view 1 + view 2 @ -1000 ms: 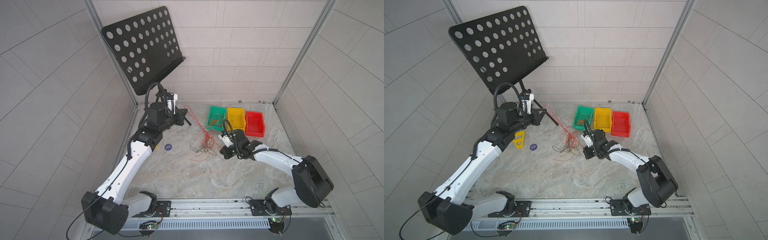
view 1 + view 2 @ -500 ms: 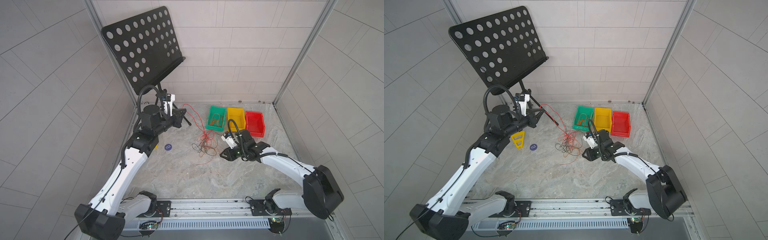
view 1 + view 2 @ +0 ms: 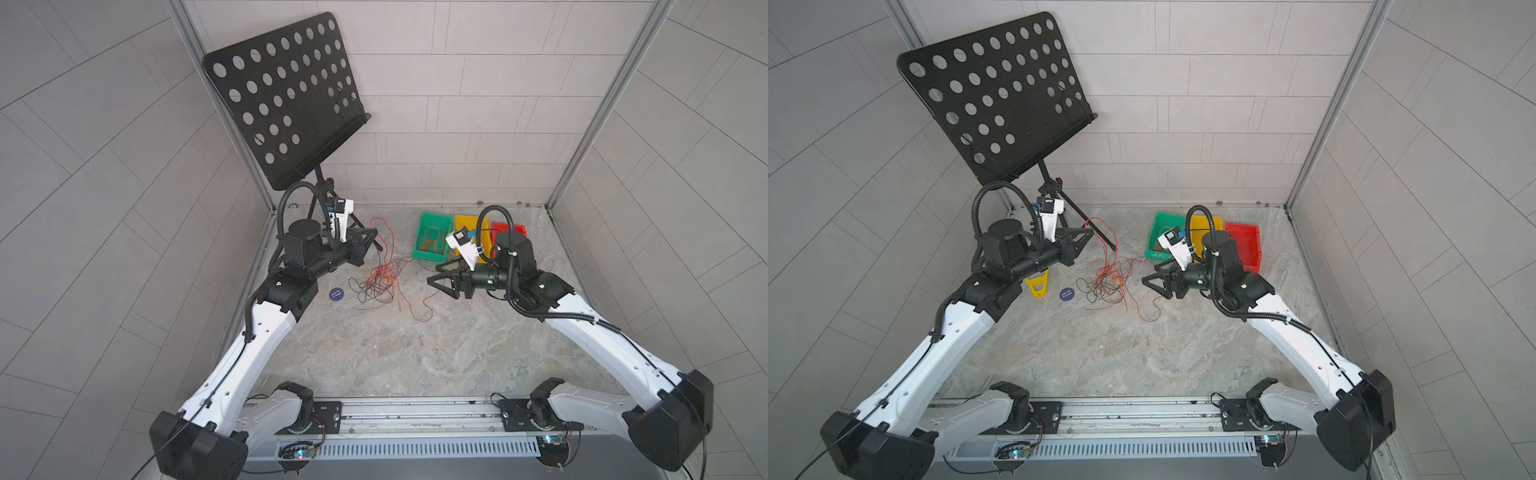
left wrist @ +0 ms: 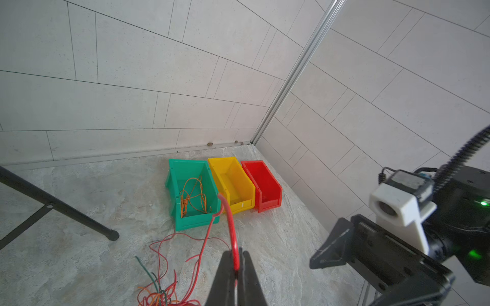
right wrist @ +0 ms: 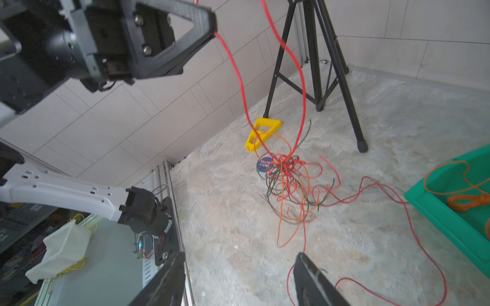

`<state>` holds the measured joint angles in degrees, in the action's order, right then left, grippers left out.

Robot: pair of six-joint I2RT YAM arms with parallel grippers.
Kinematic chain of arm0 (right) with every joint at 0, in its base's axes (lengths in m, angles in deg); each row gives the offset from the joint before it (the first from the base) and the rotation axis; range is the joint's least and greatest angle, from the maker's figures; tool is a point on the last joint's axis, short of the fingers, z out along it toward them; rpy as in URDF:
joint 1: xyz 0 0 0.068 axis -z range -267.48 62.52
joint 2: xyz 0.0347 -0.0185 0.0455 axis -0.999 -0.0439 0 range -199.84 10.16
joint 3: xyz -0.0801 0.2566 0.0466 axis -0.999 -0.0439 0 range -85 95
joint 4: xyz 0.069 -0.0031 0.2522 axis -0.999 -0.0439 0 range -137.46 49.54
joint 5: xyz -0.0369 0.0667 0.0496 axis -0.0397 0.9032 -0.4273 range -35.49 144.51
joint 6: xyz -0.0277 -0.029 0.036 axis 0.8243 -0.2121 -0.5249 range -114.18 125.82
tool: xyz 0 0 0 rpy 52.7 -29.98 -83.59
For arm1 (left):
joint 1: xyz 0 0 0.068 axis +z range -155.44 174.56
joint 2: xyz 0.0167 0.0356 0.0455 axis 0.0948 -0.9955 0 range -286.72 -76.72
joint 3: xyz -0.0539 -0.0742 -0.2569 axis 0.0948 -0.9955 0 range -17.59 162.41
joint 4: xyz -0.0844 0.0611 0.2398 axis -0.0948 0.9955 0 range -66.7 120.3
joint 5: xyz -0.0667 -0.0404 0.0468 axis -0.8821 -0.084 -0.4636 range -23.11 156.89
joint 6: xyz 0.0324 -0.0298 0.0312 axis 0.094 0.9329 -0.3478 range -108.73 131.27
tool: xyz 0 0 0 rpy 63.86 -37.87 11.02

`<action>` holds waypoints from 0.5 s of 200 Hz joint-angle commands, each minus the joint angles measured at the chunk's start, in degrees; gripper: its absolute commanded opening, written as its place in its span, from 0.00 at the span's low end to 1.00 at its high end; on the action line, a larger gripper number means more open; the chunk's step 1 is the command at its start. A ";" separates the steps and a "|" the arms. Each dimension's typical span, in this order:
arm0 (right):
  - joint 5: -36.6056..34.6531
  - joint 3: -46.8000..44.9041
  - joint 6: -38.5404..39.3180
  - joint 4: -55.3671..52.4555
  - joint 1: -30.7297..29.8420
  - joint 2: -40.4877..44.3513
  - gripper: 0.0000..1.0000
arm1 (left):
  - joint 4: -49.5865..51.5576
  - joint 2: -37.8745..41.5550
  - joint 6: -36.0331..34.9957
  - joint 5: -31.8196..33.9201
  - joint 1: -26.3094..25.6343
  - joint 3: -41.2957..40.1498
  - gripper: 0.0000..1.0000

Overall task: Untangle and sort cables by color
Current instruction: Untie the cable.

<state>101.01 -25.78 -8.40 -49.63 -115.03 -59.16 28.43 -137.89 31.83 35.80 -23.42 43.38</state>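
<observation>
A tangle of red, orange and dark cables (image 3: 376,282) (image 3: 1104,284) (image 5: 286,180) lies mid-table. My left gripper (image 4: 236,265) (image 3: 371,240) is shut on a red cable (image 4: 230,225) (image 5: 240,79), which rises from the tangle to its tips above the table. My right gripper (image 5: 238,258) (image 3: 434,276) is open just right of the tangle, with nothing between its fingers. A loose red strand (image 5: 384,190) runs along the floor past one fingertip. Orange cables (image 4: 191,196) lie in the green bin (image 4: 196,225) (image 3: 423,253).
A yellow bin (image 4: 233,182) and a red bin (image 4: 265,185) stand beside the green one at the back right. A black music stand (image 3: 286,99) with tripod legs (image 5: 318,66) occupies the back left. A yellow triangular piece (image 3: 1038,284) and a blue disc (image 3: 336,294) lie left of the tangle.
My right gripper has gone from shut to open and its arm has shifted its pose beside the tangle. My left gripper keeps its hold on the red cable.
</observation>
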 commanded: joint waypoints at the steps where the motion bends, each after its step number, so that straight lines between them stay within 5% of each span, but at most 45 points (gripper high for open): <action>1: -1.07 1.34 -2.53 10.17 -1.79 -7.64 0.70 | -3.45 1.67 0.48 -0.71 0.23 -0.24 0.00; 60: -8.72 4.37 -6.10 23.29 -7.87 -25.80 0.70 | -4.84 1.65 2.10 -1.34 0.32 0.19 0.00; 80: -7.67 4.96 -8.74 26.97 -8.50 -31.16 0.58 | -5.86 1.12 3.19 -2.06 0.33 0.95 0.00; 100: -6.39 4.35 -10.27 28.27 -8.90 -34.56 0.34 | -6.19 0.29 3.73 -2.46 0.40 2.43 0.00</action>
<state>94.01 -21.60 -15.81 -27.20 -123.21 -91.14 25.85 -137.16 34.73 34.71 -23.39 43.46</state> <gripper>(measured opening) 0.452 0.060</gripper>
